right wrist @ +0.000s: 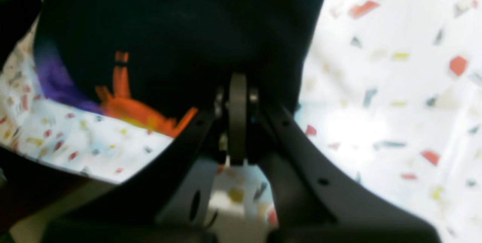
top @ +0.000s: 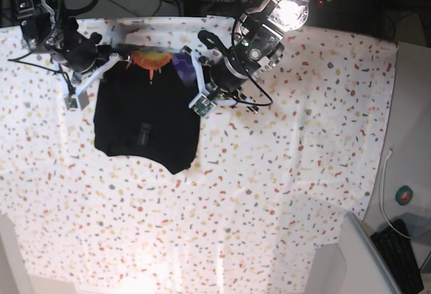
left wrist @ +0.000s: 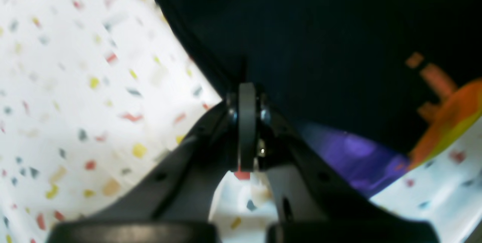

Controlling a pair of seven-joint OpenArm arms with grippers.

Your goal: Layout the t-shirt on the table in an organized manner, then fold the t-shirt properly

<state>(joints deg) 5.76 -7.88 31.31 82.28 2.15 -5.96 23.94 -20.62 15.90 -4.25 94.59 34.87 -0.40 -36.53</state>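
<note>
**Both tools pinched on the shirt's far edge**

White speckled cloth covers the surface (top: 283, 173), dotted with red, orange, yellow and grey flecks. On its far left part, as the base view shows it, lies the shirt (top: 145, 129), a black, roughly square shape with a rounded near edge that droops to a point at its near right corner. Along its far edge an orange sunburst print and a patch of purple show between the two arms. A small grey mark sits near the middle of the black cloth.

The left tool (left wrist: 246, 84) is clenched on the shirt: in its wrist view the two fingers meet with no gap, and the black hem runs straight into them. Purple and orange print lie just to the right of that grip, with bare surface to the left.

The right tool (right wrist: 238, 81) is likewise clenched on the shirt, its fingers pressed together at the black edge. Orange rays and a purple smear show to the left of it, speckled surface to the right.

In the base view the two tools hold opposite far corners, the left at that view's right and the right at its left.
</note>
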